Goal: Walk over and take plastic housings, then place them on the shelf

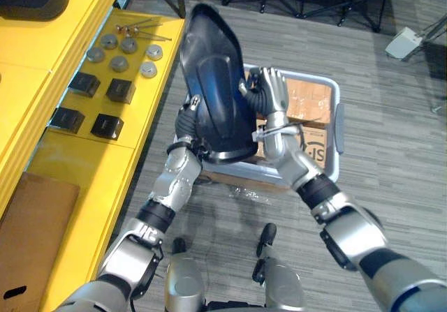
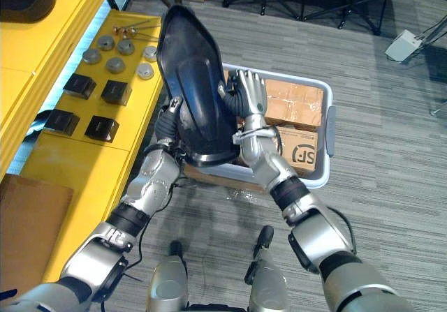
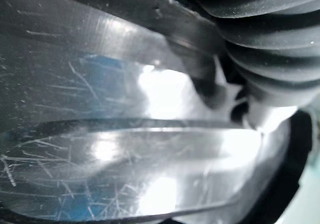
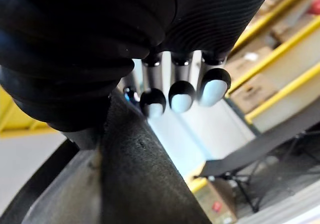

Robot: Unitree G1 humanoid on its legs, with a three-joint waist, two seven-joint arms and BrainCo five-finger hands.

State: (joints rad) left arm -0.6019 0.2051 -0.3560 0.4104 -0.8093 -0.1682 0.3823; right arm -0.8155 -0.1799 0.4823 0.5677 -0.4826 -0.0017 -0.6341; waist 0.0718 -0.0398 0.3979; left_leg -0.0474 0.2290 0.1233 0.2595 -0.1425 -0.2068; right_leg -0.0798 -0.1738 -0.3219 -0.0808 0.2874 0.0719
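A large, glossy dark plastic housing (image 1: 213, 82) is held upright between my two hands, above the left end of a grey bin. My right hand (image 1: 274, 92) is closed on the housing's right edge. My left hand (image 1: 186, 122) is against the housing's lower left side, where its dark ribbed cover shows and the shell hides the fingers. The scratched shiny housing surface (image 3: 125, 134) is right up against the left wrist camera.
A yellow shelf (image 1: 84, 165) runs along my left, carrying small black boxes (image 1: 120, 90), several metal discs (image 1: 119, 63) and a cardboard box (image 1: 28, 235). The grey bin (image 1: 338, 127) on the floor holds cardboard boxes (image 1: 307, 99). Dark stand legs (image 1: 335, 8) and a white object (image 1: 404, 43) are farther off.
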